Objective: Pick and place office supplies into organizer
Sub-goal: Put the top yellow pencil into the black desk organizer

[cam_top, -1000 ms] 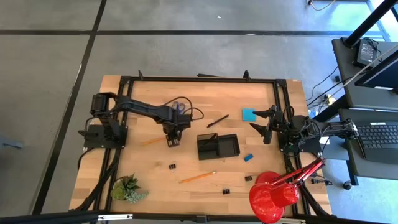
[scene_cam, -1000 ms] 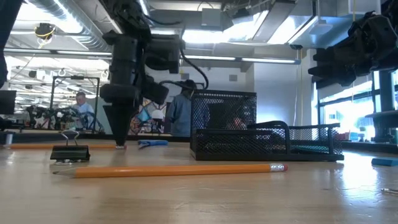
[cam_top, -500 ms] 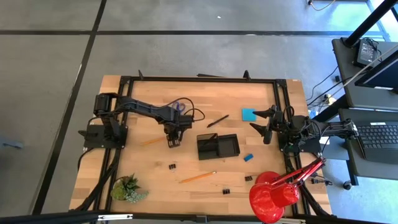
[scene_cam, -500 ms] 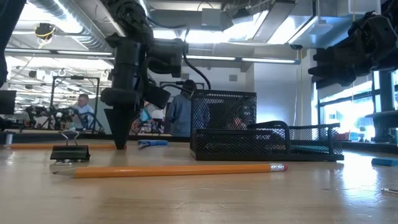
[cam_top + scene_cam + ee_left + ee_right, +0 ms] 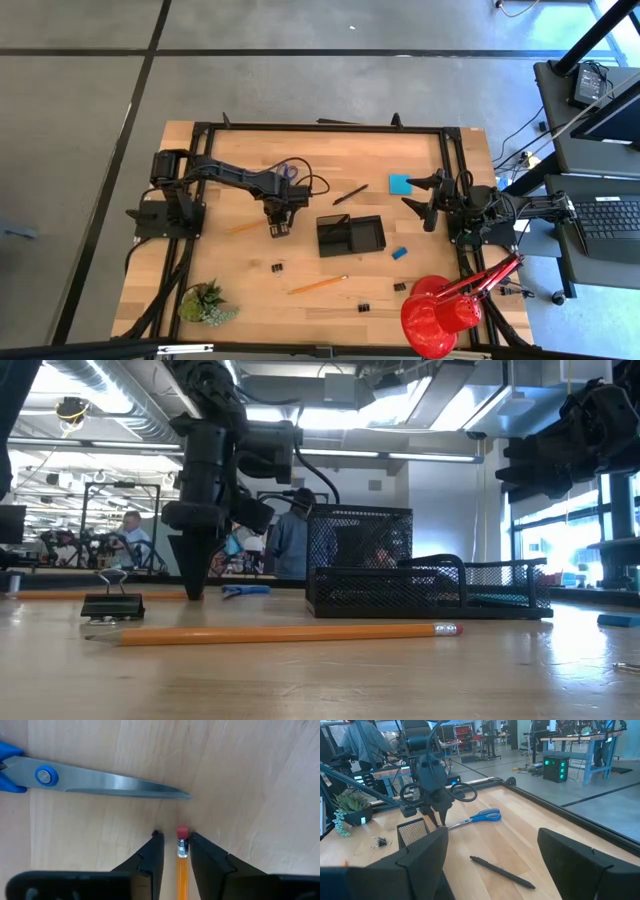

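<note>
My left gripper [image 5: 280, 229] points straight down at the table, left of the black mesh organizer [image 5: 350, 235]. It is only a little open. Its fingertips [image 5: 176, 839] stand close on either side of the eraser end [image 5: 182, 831] of an orange pencil [image 5: 245, 227] lying flat on the wood. The blue-handled scissors [image 5: 100, 782] lie just beyond it. A second pencil [image 5: 318, 285], the black pen [image 5: 350, 194], the blue note pad [image 5: 400, 184], the blue eraser [image 5: 399, 253] and binder clips [image 5: 278, 268] lie scattered. My right gripper [image 5: 425, 200] waits open by the right edge.
A red desk lamp [image 5: 440, 312] stands at the near right corner and a small green plant [image 5: 207, 303] at the near left. Two more binder clips [image 5: 365, 305] lie near the lamp. A black frame rail [image 5: 320, 127] runs around the table. People stand in the room behind.
My left gripper has sunk a little toward the table over the pencil's eraser end, then kept still.
</note>
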`<action>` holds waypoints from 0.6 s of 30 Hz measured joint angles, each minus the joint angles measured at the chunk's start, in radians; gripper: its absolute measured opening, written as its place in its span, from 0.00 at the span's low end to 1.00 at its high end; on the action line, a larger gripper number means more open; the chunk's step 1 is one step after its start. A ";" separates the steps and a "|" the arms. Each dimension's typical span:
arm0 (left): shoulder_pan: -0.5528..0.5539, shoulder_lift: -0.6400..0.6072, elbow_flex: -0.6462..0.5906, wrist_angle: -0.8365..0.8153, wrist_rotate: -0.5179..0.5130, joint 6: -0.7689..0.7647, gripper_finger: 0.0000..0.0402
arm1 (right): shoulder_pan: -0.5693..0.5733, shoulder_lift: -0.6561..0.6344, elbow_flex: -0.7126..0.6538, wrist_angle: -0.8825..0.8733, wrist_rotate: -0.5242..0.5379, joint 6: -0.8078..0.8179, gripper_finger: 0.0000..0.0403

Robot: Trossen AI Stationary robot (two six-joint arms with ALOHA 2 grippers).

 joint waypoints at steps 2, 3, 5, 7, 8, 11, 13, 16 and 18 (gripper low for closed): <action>0.000 0.000 0.000 0.001 0.000 0.000 0.18 | 0.000 0.000 0.000 0.000 0.000 0.001 0.77; 0.000 0.000 0.000 0.002 0.000 0.000 0.17 | 0.000 0.000 0.000 0.000 0.000 0.001 0.77; 0.000 0.000 0.000 0.002 0.001 0.000 0.15 | 0.000 0.000 0.000 0.000 0.000 0.001 0.77; 0.000 0.000 0.000 0.003 0.001 0.000 0.12 | 0.000 0.000 0.000 0.000 0.000 0.000 0.77; 0.000 0.000 0.000 0.004 0.001 0.000 0.11 | 0.000 0.000 0.000 0.000 0.000 0.000 0.77; 0.000 0.000 0.000 0.005 0.002 0.000 0.07 | 0.000 0.000 0.000 0.000 0.000 0.000 0.77; 0.000 0.000 0.000 0.006 0.002 0.000 0.05 | 0.000 0.000 0.000 0.000 0.000 0.000 0.77; 0.000 0.000 0.000 0.007 0.002 0.000 0.04 | 0.000 0.000 0.000 0.000 0.000 -0.001 0.77; 0.000 0.000 0.000 0.007 0.002 0.000 0.04 | 0.000 0.000 0.000 0.000 0.000 -0.001 0.77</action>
